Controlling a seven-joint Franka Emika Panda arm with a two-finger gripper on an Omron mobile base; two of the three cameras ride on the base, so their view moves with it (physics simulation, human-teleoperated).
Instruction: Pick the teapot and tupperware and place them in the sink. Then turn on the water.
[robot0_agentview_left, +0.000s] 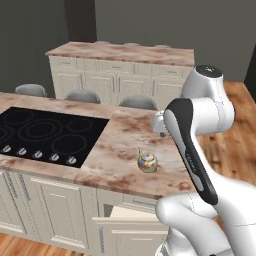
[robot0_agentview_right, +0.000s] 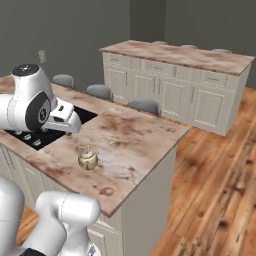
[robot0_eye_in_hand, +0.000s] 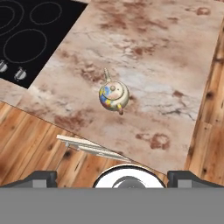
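The teapot (robot0_agentview_left: 147, 161) (robot0_agentview_right: 87, 159) (robot0_eye_in_hand: 113, 96) is small, round and yellowish with coloured patches. It stands upright on the marbled island counter (robot0_agentview_left: 125, 145), near the counter's front edge and right of the cooktop. My gripper (robot0_eye_in_hand: 113, 178) hangs well above the teapot and looks down on it. Its two dark fingertips (robot0_eye_in_hand: 40, 177) stand far apart at the bottom of the hand view, open, with nothing between them. The tupperware, the sink and the water are out of view.
A black cooktop (robot0_agentview_left: 45, 132) (robot0_eye_in_hand: 30, 35) with a row of knobs fills the counter's left part. A cabinet door stands ajar below the counter's front edge. Grey stools (robot0_agentview_left: 82, 96) line the far side, with a second counter (robot0_agentview_left: 120, 52) behind. Wooden floor (robot0_agentview_right: 215, 180) lies to the right.
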